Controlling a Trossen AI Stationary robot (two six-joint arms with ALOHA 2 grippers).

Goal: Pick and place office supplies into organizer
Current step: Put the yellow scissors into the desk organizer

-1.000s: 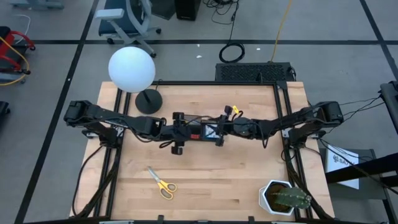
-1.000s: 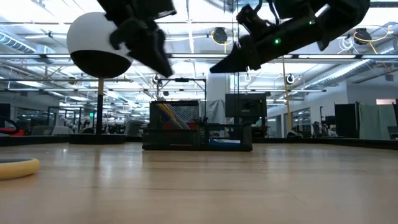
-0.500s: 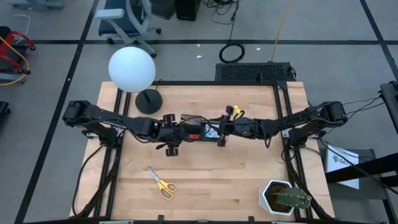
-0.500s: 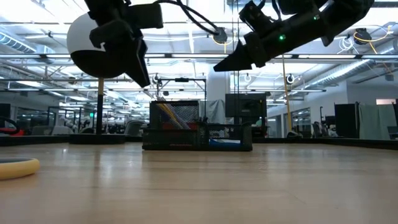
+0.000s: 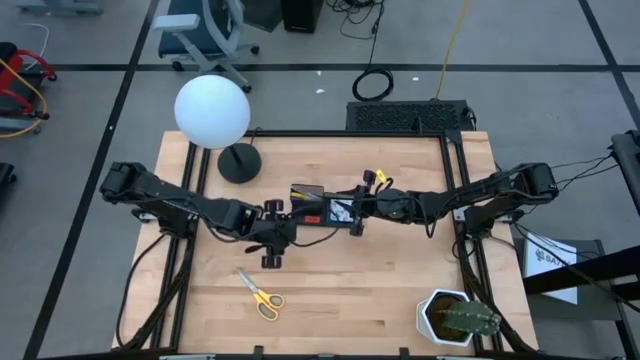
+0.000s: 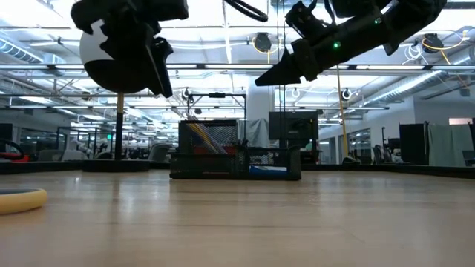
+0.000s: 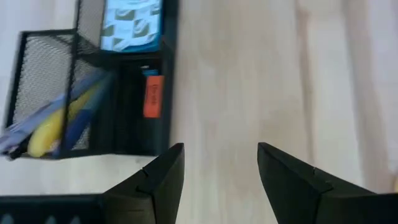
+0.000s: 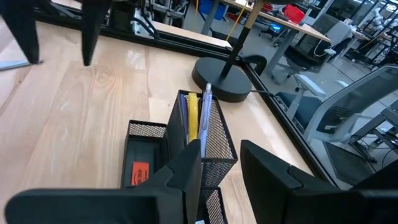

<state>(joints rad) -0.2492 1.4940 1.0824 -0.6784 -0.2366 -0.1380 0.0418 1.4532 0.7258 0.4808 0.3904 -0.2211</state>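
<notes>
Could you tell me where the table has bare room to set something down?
Bare wood lies between the scissors and the cactus pot, and behind the organizer, right of the lamp base. The middle is crowded: both grippers hang by the organizer.

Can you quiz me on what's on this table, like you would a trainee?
1. True or false: the yellow-handled scissors already sit in the organizer.
2. Which compartment holds the pens? A) the taller mesh section B) the low tray section
3. Fill in: the left gripper hangs above the table between the organizer and the ____.

Key:
1. False; they lie on the table near the front edge.
2. A.
3. Scissors. Its jaws are open and empty. The right gripper, over the organizer, is open and empty too.
</notes>
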